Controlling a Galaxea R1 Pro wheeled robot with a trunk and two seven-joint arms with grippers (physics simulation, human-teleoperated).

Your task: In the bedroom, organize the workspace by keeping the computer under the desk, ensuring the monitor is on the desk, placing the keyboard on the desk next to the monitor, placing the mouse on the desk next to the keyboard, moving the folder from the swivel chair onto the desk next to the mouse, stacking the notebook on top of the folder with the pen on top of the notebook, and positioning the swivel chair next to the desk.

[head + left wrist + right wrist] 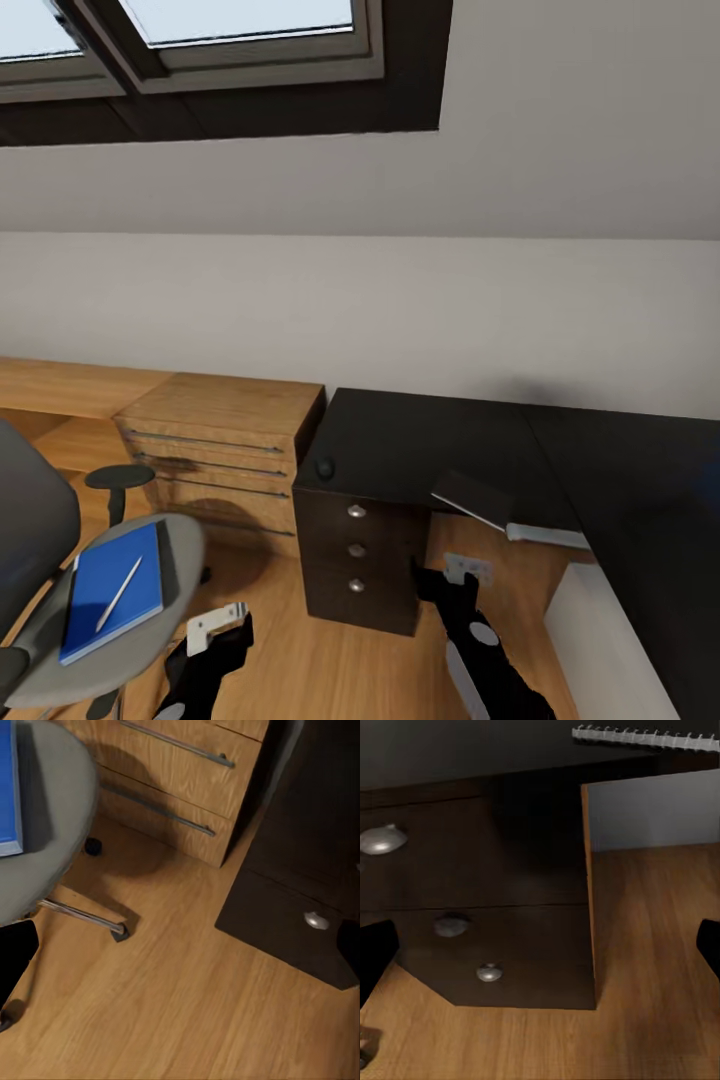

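Left gripper (215,640) hangs low over the wood floor (187,1005) beside the chair (60,590), fingers spread wide, holding and touching nothing. Right gripper (450,590) likewise: dark fingertips sit at opposite edges of its wrist view, wide apart, empty, facing the drawer block (487,922). Count: one chair, grey seat, at the lower left in the head view. One blue folder (110,590) lies flat on the seat; one pen (120,592) lies diagonally on the folder. A thin dark edge beside the folder may be the notebook; cannot tell. One desk (440,450), black top, with three knobbed drawers below. One mouse (324,467) sits near the desk's left front corner. One dark flat item (472,498) lies tilted at the desk's front edge; cannot identify it. One oak chest (220,450) stands close to the desk's left side.
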